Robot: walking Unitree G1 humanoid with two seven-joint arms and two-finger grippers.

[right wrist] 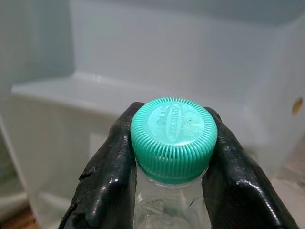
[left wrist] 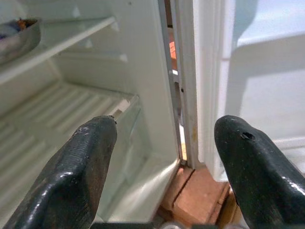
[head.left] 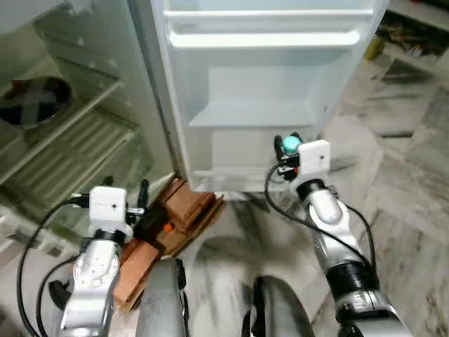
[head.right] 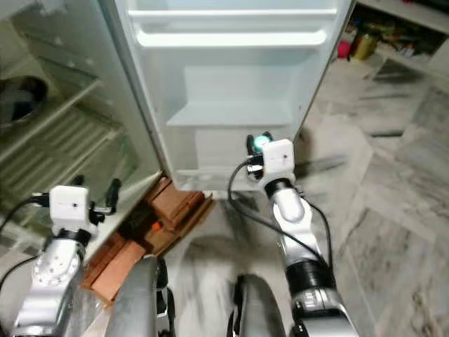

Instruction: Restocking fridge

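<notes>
The fridge stands open before me, its white door [head.left: 266, 91] swung out with empty door shelves [head.left: 252, 116]. My right gripper [right wrist: 171, 157] is shut on a clear plastic bottle with a green cap [right wrist: 174, 138], held by the neck in front of the lower door shelf; the cap [head.left: 290, 144] peeks above the wrist camera. My left gripper [left wrist: 164, 157] is open with nothing between its fingers, low in front of the fridge's body near the bottom ribbed shelf [head.left: 70, 158].
A dark bowl [head.left: 35, 102] sits on an upper fridge shelf at the left. Reddish bricks [head.left: 175, 217] prop the fridge base beside my left arm. Marble floor [head.left: 407, 182] spreads to the right, with clutter on a low shelf [head.left: 407, 38] at the far right.
</notes>
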